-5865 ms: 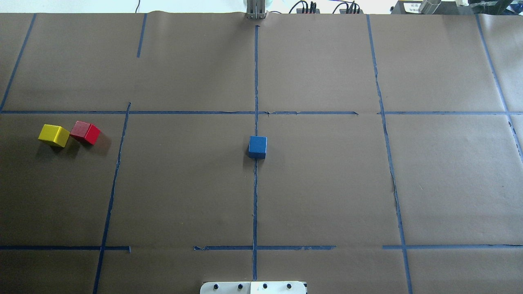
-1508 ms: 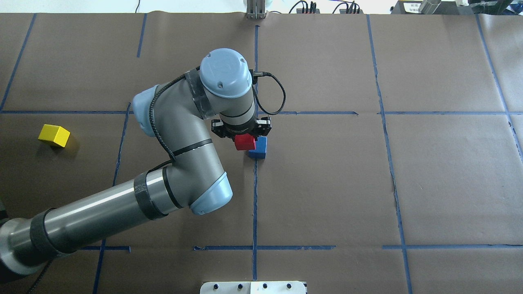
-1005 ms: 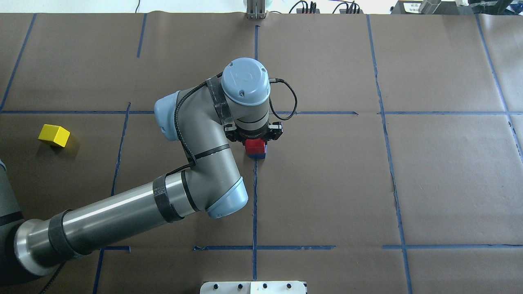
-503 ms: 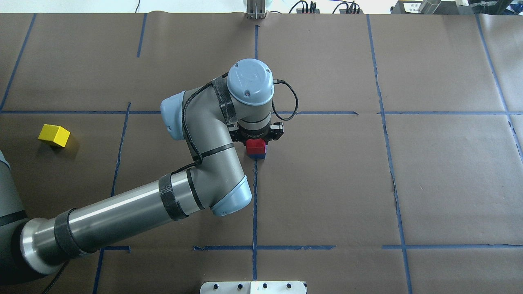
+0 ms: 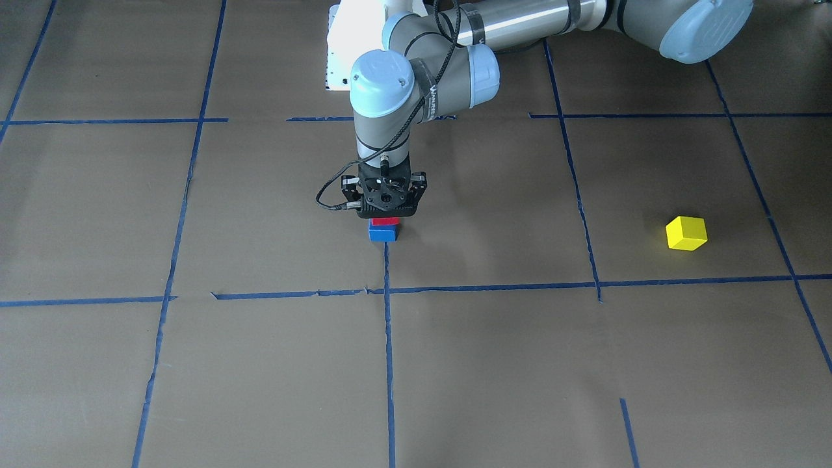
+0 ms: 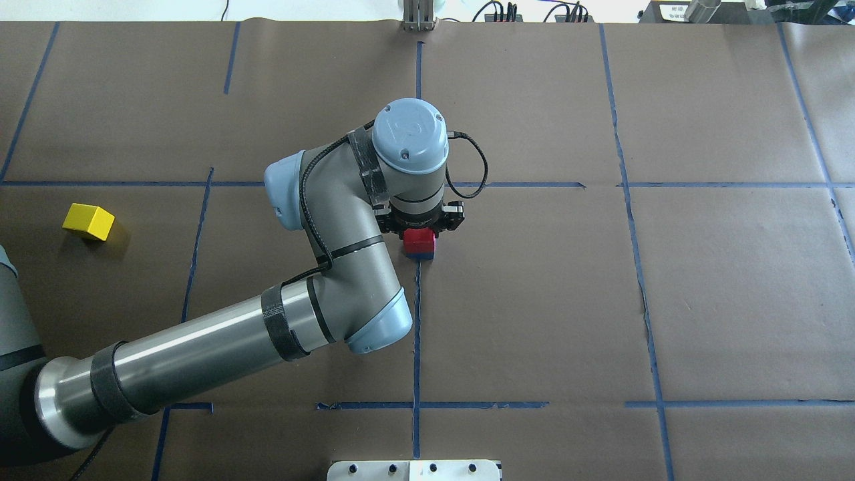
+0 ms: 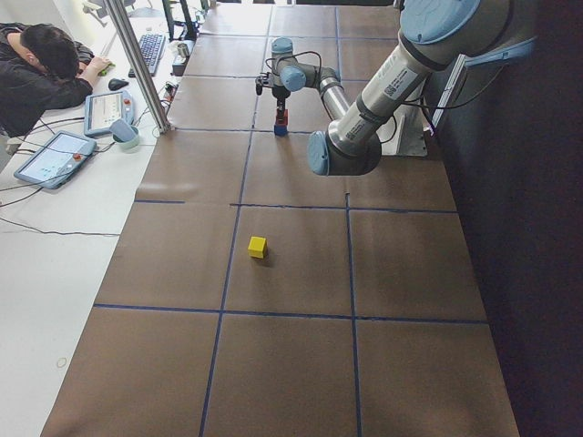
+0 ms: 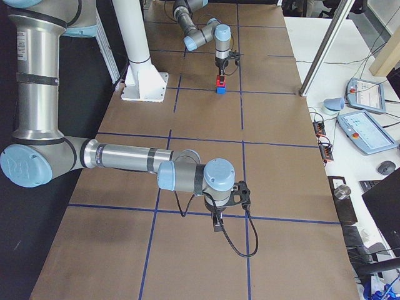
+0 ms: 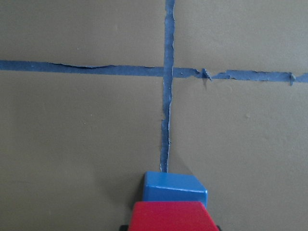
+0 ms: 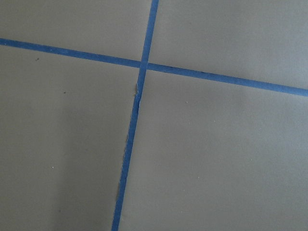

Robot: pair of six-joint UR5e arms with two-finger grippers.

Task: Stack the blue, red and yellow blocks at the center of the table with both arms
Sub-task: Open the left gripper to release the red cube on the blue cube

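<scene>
Holding the red block (image 6: 419,239) atop the blue block (image 6: 419,254) at table centre, your left gripper (image 5: 385,216) looks clamped on it. Open unevenly or lift while dragging, and the red block slides off. The yellow block (image 6: 88,222) sits well apart, far left. Whether the right gripper (image 8: 217,223) is open or closed, I cannot tell.

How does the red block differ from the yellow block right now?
The small red cube sits atop the blue cube at centre; the small yellow cube rests on the brown paper. The left claw grips the red cube; nothing touches the yellow cube. Both are like-sized cubes.
</scene>
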